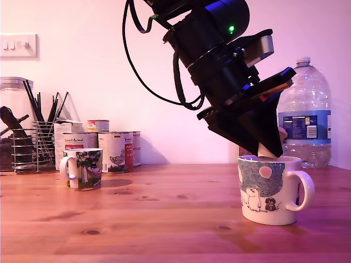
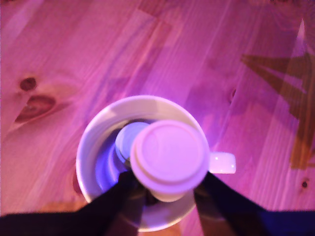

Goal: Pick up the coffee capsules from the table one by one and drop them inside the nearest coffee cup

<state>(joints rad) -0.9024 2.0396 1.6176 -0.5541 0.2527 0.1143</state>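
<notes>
Cream-beige, the coffee capsule (image 2: 169,158) sits clamped between the two dark fingers (image 2: 120,199) of the gripper (image 1: 267,147), its broad flat disc facing the wrist camera and its tapering body running away from the lens, so its long axis points down toward the mouth of the coffee cup (image 1: 270,189). In the exterior view only a pale sliver of the pod shows just under the jaws, directly over the cup's rim. Going from the exterior view's left, well apart from the jaws, stand a wire caddy of dark utensils (image 1: 38,137), a smaller mug with a dark picture (image 1: 83,167) and a cluster of tins (image 1: 109,148); beneath the jaws is the grey-blue cup with its pale dot, handle turned to the exterior view's right, and behind it a large water bottle (image 1: 305,115). Inside the cup, below the held pod, the wrist view shows a second pale capsule (image 2: 129,140) lying at the bottom. All rests on the knotty pine table (image 1: 164,219).
</notes>
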